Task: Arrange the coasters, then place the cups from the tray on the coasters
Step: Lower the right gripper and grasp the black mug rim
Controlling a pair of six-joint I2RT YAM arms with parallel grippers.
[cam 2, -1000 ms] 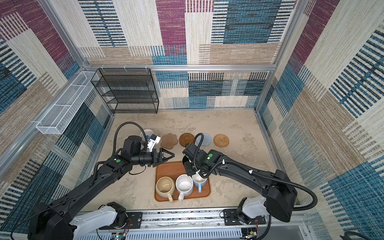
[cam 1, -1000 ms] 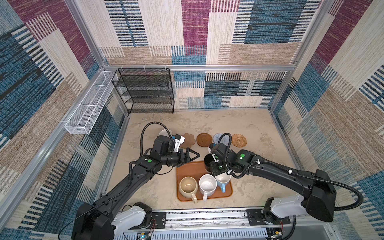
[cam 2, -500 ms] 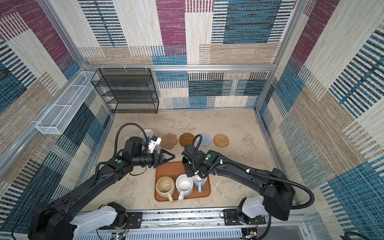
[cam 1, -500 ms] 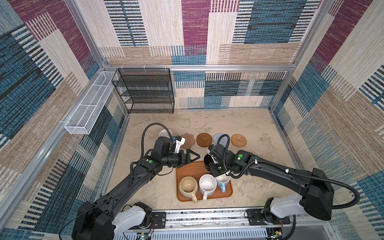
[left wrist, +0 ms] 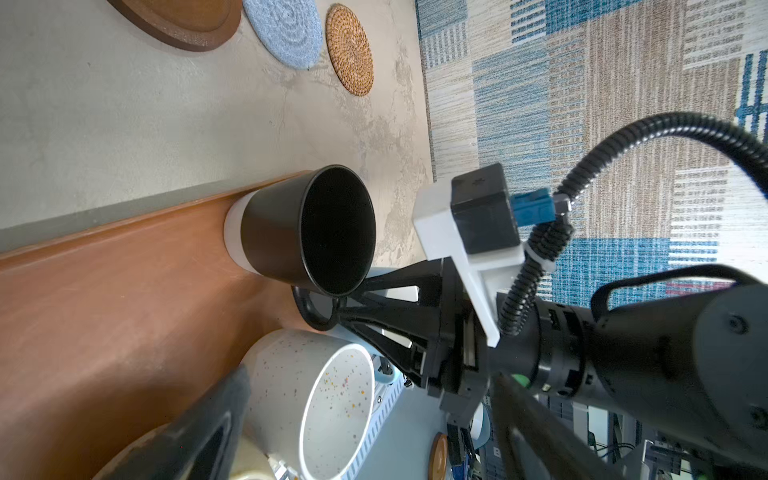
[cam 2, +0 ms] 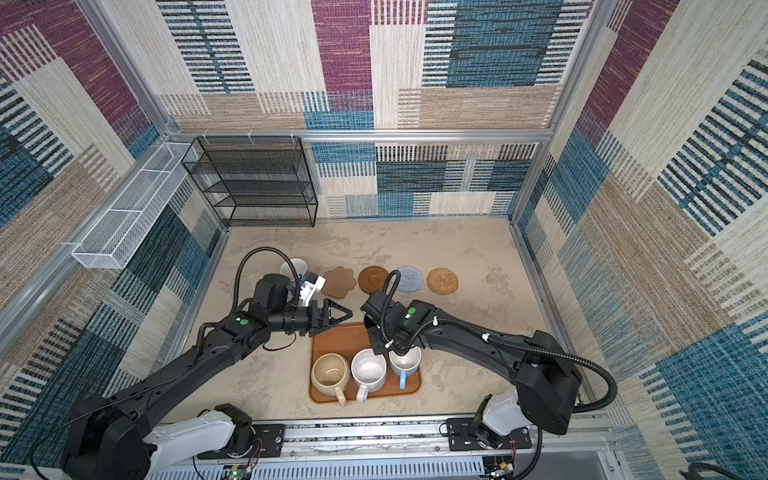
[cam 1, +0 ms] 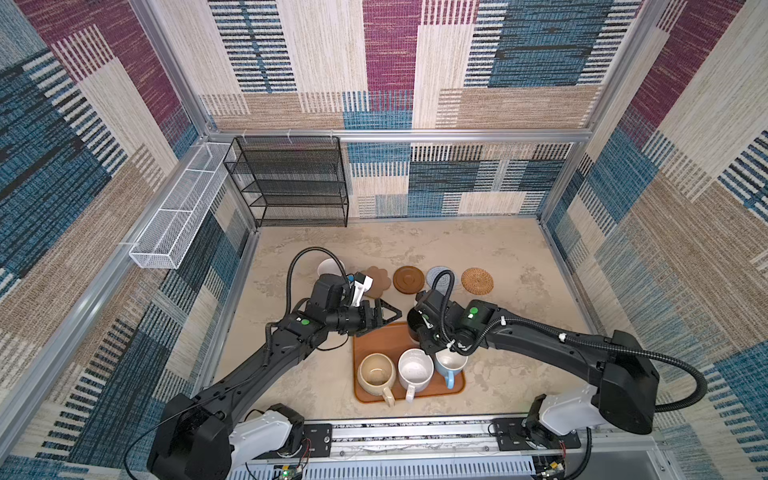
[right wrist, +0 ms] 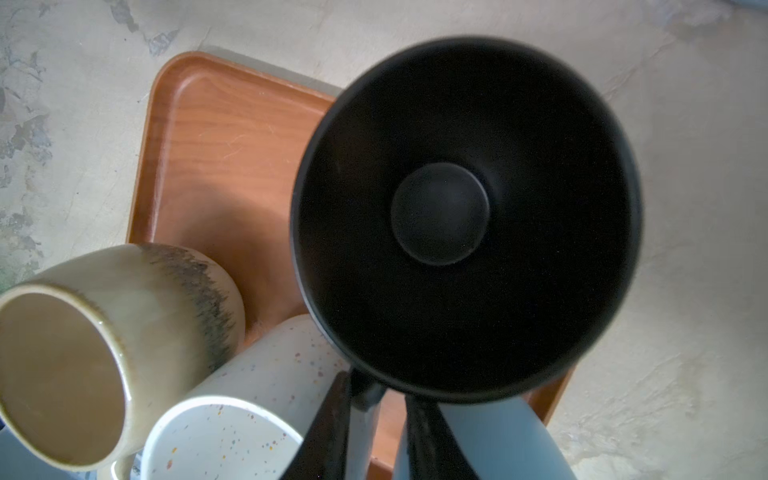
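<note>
Round black mug is showing a matt finish. Orange-brown rounded-rectangle tray is showing smooth wood grain. Round golden rattan coaster is showing coarse weave. White speckled mug is gleaming, glazed.

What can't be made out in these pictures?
- What lies under the lavender mug: both top views, hidden by mug and left arm.
- The black mug: both top views, mostly covered by the right arm.
- The light blue mug: right wrist view, cut off by the edge and the right gripper.
</note>
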